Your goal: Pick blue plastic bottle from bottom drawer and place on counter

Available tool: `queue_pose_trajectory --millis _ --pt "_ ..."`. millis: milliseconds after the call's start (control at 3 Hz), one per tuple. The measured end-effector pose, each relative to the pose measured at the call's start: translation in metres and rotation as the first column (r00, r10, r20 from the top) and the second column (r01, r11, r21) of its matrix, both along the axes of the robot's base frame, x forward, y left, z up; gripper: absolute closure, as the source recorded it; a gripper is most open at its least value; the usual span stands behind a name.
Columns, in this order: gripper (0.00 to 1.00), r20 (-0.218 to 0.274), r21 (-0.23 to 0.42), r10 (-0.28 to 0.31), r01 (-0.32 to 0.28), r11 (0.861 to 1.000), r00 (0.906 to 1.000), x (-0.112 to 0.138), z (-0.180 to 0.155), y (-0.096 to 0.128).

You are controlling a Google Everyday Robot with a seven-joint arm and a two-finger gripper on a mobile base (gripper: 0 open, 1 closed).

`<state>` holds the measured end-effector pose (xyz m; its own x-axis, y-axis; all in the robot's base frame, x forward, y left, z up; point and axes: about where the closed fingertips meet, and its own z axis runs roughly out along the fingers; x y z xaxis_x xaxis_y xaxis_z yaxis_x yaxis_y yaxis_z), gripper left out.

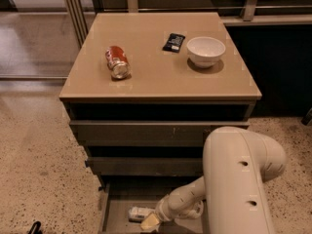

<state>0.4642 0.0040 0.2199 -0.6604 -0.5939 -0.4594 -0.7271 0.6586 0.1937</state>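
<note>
Your gripper sits low in the open bottom drawer, just beside the blue plastic bottle lying there — its grip you cannot tell — lift and counter placement not yet done.

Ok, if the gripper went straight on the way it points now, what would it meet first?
Probably the blue plastic bottle: the gripper sits low in the bottom drawer, with the bottle lying right at its tip. Depth is unclear, so it might miss.
</note>
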Motion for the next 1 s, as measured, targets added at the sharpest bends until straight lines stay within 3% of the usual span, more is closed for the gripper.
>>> queue_pose_trajectory --millis 333,1000 --pt "0.0 0.02 -0.012 0.014 -0.013 1.0 0.9997 0.022 -0.03 0.02" --pt "0.0 -0.006 0.004 0.011 -0.011 1.0 0.9999 0.015 -0.045 0.018"
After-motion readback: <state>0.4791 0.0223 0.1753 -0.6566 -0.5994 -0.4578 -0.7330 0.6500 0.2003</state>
